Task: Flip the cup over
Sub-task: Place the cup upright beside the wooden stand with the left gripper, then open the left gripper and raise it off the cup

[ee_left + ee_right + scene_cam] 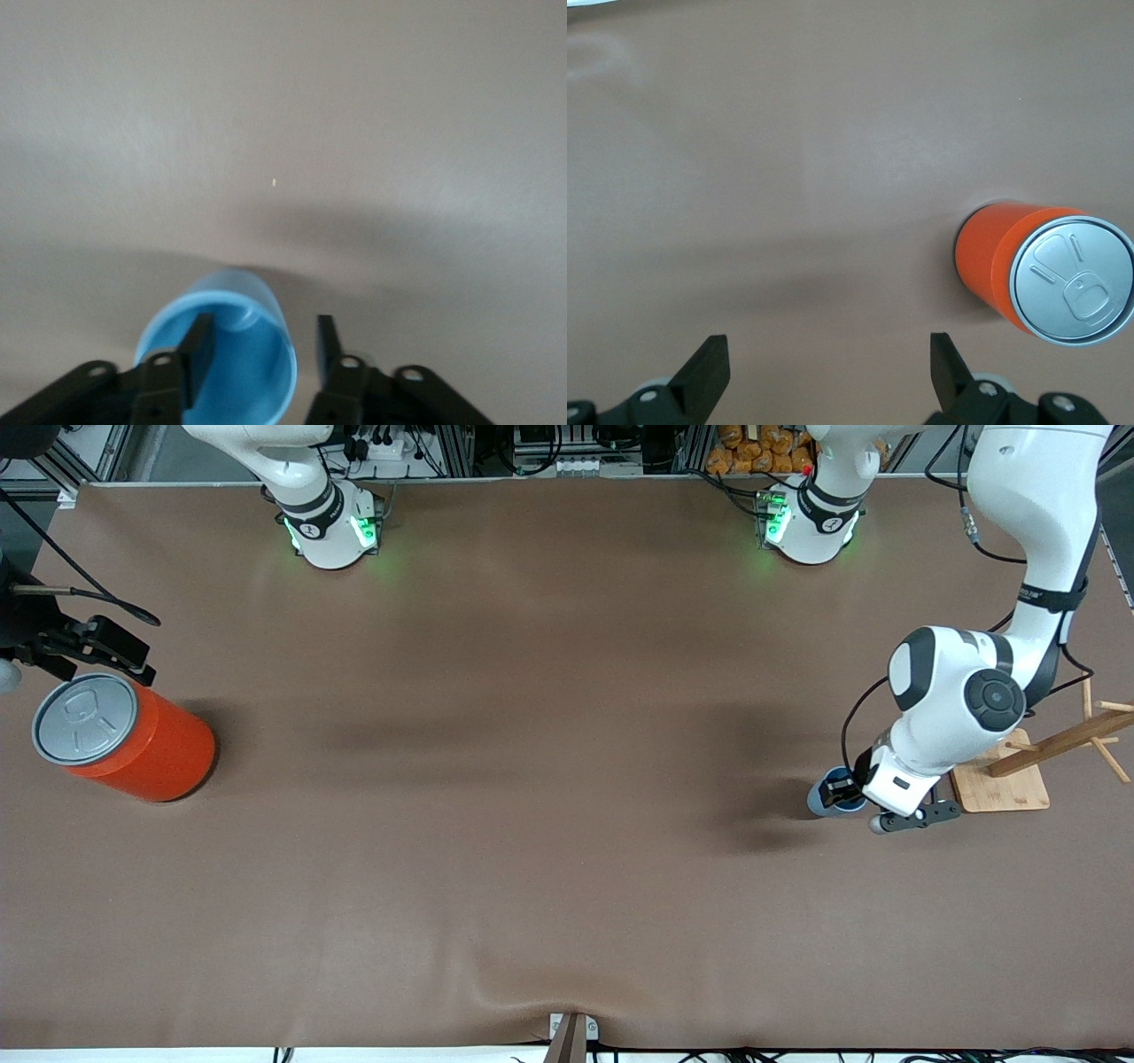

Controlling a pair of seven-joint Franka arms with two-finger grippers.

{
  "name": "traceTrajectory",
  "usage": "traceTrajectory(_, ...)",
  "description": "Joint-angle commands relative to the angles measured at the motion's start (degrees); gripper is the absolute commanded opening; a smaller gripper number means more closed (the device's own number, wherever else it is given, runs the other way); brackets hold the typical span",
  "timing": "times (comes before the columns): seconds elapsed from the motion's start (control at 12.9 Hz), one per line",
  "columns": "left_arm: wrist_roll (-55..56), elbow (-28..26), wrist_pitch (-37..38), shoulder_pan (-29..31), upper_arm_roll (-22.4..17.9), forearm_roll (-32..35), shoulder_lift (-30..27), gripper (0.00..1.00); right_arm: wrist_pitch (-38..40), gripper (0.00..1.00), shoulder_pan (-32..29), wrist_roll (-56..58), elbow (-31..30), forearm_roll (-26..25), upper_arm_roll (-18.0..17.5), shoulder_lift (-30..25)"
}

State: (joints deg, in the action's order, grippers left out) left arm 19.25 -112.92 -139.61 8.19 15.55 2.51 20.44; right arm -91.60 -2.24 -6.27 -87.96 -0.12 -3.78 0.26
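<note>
1. Where the table (549, 779) nears the left arm's end, stands mouth-up: cup (221, 354), at nine o'clock of a wooden rack (1019, 766).
2. Straddling its rim with parted fingers (one inside, not squeezing): left gripper (259, 354).
3. Waiting spread wide above the table, at twelve o'clock of the orange can (1041, 270): right gripper (830, 372).

An orange can (133, 737) stands well apart from a wooden rack (1028, 766).

Smooth matt plastic cup (252, 372); glossy orange can (146, 744), metal lid.

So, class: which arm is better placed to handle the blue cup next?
Left: the left gripper straddles the cup's rim, jaws open. The right gripper waits by the orange can.
</note>
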Motion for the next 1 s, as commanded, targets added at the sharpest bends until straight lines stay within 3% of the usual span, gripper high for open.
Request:
traceTrajectory(0.0,0.8,7.1,11.7,0.2,0.0,1.6,-3.7,1.0,0.9,1.0,-1.0,0.6,1.3,0.0,-0.6,0.5)
traceTrajectory(0.31,0.5,21.3,32.3,0.1,0.1,1.6,-5.4,1.0,0.9,1.0,-1.0,0.6,1.3,0.1,-0.6,0.5)
traceTrajectory(0.62,0.3,21.8,39.1,0.2,0.1,1.3,-13.3,1.0,0.9,1.0,-1.0,0.6,1.3,0.1,-0.6,0.5)
traceTrajectory(0.93,0.4,21.5,42.0,0.1,2.5,1.4,-16.5,1.0,1.6,1.0,-1.4,0.6,1.3,0.2,-0.6,0.5)
